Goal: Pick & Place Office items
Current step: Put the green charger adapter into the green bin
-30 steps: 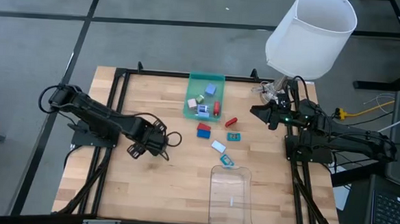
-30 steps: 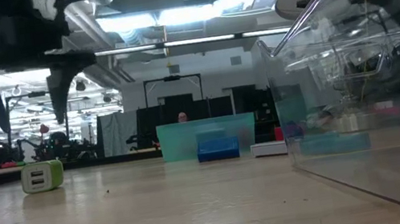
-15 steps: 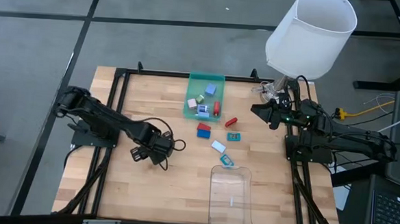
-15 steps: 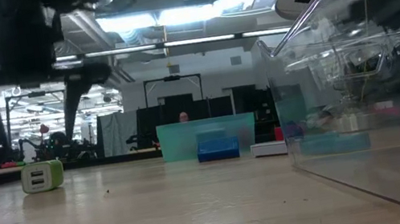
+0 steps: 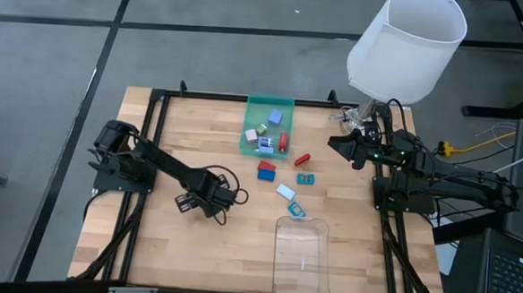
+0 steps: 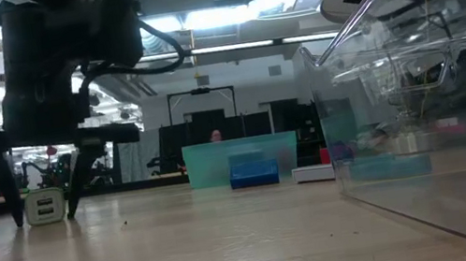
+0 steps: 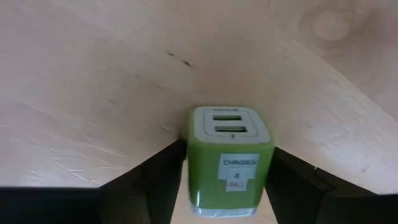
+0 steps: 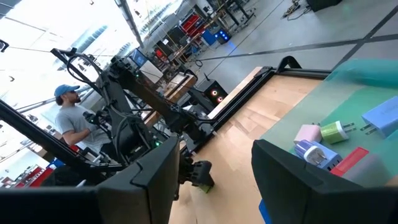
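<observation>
Charger (image 7: pixel 230 158), a green cube, sits on the table left of the tray (image 5: pixel 252 128), now between the fingers (image 7: pixel 146 186) of the left gripper (image 6: pixel 40 196), which has dropped and narrowed around it; the grasp looks near. Right gripper (image 8: pixel 214 171) waits, half-open.

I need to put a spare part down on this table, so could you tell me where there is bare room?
Bare wood lies between the left gripper and the clear plastic tray, and along the table's left edge. It is crowded around the green tray and the loose office items below it.
</observation>
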Controlling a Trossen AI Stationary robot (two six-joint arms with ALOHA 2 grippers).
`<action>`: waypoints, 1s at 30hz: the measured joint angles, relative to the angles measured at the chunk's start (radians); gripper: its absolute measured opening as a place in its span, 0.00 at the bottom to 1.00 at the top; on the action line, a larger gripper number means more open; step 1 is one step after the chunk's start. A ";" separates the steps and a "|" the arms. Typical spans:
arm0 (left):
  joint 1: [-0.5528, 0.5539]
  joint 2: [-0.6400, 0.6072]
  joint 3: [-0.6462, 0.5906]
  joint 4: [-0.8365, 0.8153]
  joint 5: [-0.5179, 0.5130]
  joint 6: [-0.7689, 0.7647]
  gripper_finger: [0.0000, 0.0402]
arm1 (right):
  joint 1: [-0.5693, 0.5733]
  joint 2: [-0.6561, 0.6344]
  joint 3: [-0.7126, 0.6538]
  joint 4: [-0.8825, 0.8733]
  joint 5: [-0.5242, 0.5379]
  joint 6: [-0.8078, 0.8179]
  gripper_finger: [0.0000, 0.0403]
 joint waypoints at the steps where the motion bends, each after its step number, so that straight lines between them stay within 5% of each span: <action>1: 0.000 0.001 0.000 0.005 0.001 -0.003 0.49 | 0.000 0.000 0.000 0.000 0.000 0.000 0.50; 6: 0.014 0.001 0.012 0.007 0.009 -0.071 0.36 | 0.000 0.000 0.000 0.000 0.000 -0.006 0.50; 16: 0.202 -0.088 0.096 0.075 0.133 -0.406 0.36 | 0.000 0.000 0.000 0.003 0.034 -0.018 0.50; 24: 0.480 -0.284 0.122 0.579 0.122 -0.706 0.36 | 0.000 0.000 0.000 0.003 0.039 -0.015 0.50; 30: 0.695 -0.238 0.123 0.844 0.124 -0.878 0.36 | 0.000 0.000 0.000 0.004 0.060 -0.014 0.50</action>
